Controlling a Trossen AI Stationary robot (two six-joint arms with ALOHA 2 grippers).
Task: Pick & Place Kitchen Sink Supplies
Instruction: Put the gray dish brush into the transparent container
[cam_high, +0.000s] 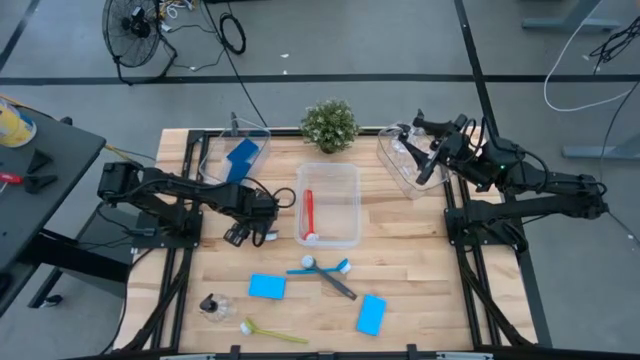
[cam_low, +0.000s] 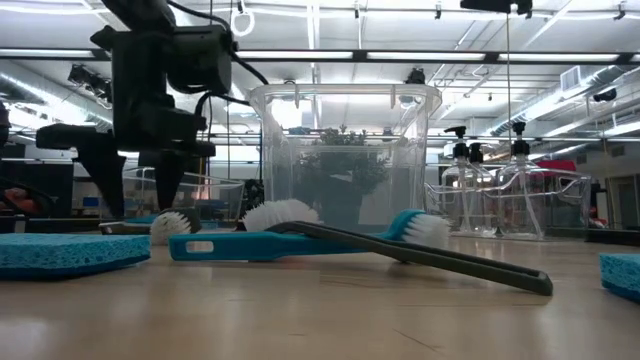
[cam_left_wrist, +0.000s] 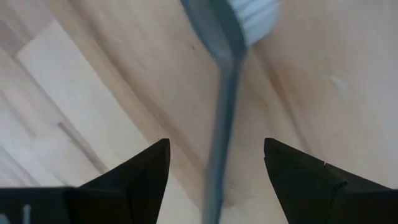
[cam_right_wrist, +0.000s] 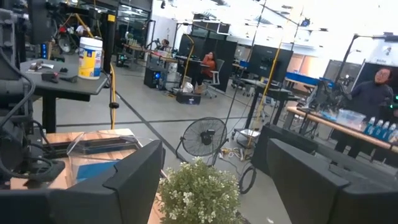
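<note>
While the right gripper (cam_high: 425, 150) waits spread, the left gripper (cam_high: 248, 238) (also spread) straddles a grey brush (cam_left_wrist: 227, 81).

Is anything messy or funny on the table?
Yes. The blue-handled brush and dark grey-handled brush lie crossed on the wooden table, and the small clear pump bottle stands upright near the front edge.
</note>
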